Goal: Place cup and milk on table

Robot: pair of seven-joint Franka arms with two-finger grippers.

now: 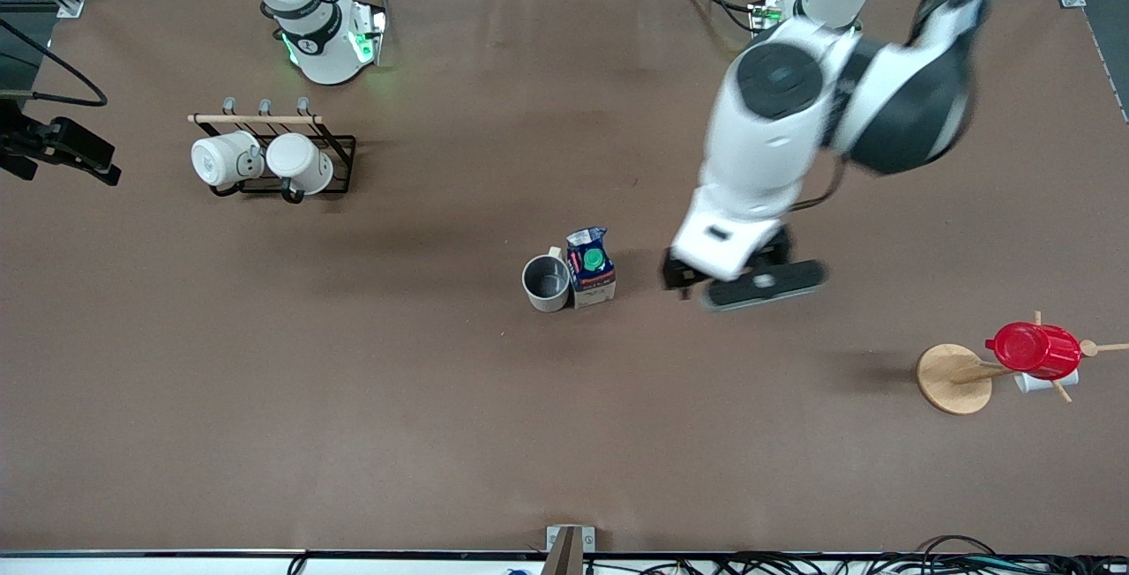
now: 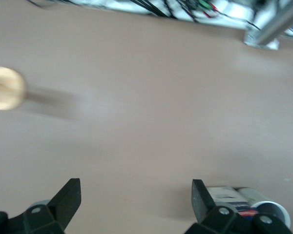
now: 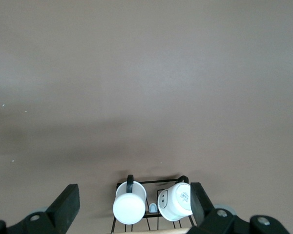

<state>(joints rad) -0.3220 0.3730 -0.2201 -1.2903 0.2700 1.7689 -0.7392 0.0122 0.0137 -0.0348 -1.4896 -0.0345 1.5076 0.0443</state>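
Note:
The cup (image 1: 547,282), cream-white with a dark grey inside, stands upright on the brown table (image 1: 353,399) near its middle. The milk (image 1: 591,268), a dark blue carton with a green cap, stands touching it on the side toward the left arm's end. My left gripper (image 1: 736,284) hangs fairly high over the table beside the milk, toward the left arm's end, open and empty (image 2: 136,187). The left wrist view shows the milk (image 2: 228,195) and the cup (image 2: 272,210) just outside one finger. My right gripper (image 3: 134,192) is open and empty, high over the mug rack, and shows partly at the left edge of the front view.
A black wire rack (image 1: 340,152) holds two white mugs (image 1: 225,159) near the right arm's base; they also show in the right wrist view (image 3: 129,205). A wooden mug tree (image 1: 953,378) with a red cup (image 1: 1034,348) stands at the left arm's end, nearer the front camera.

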